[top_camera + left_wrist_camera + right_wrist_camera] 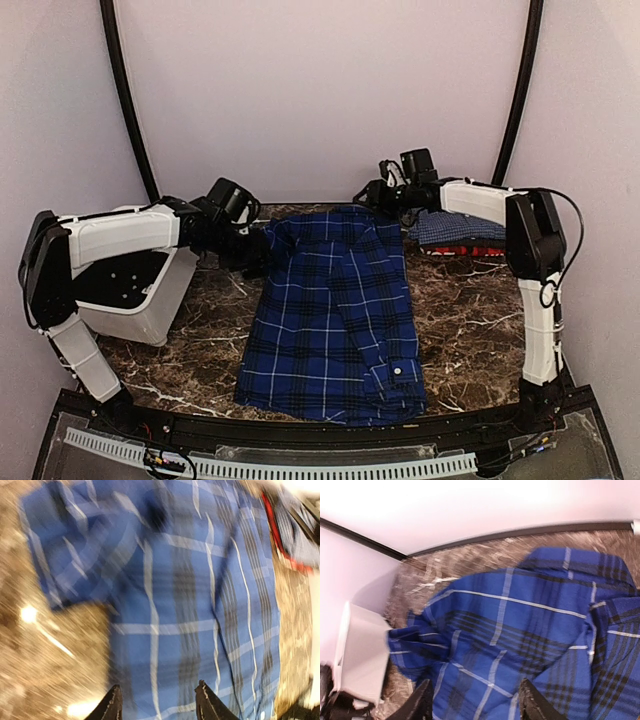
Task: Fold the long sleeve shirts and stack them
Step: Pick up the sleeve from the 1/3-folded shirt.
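We saw the deep-blue plaid shirt lying spread across the middle of the dark marble table. It ran lengthwise from the far edge to the near edge. Its collar end lay at the far side. A sleeve was folded down its right half, with the buttoned cuff near the front right corner. The cloth at the far left corner was bunched and rumpled.

The left arm reached in from the left, across the top of a white bin that stood at the left of the table. The left fingers were spread wide above the plaid, with nothing between them. That wrist view was blurred.

The right arm stretched across the far right toward the shirt's collar end. The right fingers were likewise wide apart over the plaid and held nothing. The white bin showed at the left of that view.

At the far right of the table, just beside the plaid shirt's collar end, lay the lighter blue fine-check shirt. It sat folded on top of the red shirt, of which we could see only the near edge. The right arm passed above that pile.
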`<action>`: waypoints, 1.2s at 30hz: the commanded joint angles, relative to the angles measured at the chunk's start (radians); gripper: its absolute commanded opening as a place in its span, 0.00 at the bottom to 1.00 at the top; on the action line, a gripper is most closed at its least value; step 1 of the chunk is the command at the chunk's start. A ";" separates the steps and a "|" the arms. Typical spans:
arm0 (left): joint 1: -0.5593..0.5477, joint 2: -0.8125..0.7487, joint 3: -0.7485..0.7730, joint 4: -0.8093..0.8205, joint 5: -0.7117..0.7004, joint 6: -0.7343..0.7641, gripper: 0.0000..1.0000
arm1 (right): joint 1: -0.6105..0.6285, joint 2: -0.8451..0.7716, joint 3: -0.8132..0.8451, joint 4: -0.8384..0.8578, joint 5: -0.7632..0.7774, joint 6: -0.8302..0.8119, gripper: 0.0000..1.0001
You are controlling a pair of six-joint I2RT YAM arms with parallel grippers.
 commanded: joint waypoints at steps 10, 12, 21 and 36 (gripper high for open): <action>0.199 0.188 0.184 0.006 -0.008 0.084 0.53 | 0.094 -0.464 -0.374 0.163 0.137 -0.053 0.69; 0.207 0.215 0.200 0.007 0.008 0.095 0.55 | 0.114 -0.525 -0.424 0.165 0.153 -0.057 0.70; 0.212 0.316 0.235 0.033 0.081 0.129 0.58 | 0.217 -0.701 -0.564 0.155 0.239 -0.091 0.71; 0.211 0.371 0.334 0.030 0.152 0.155 0.04 | 0.294 -0.737 -0.614 0.104 0.281 -0.094 0.71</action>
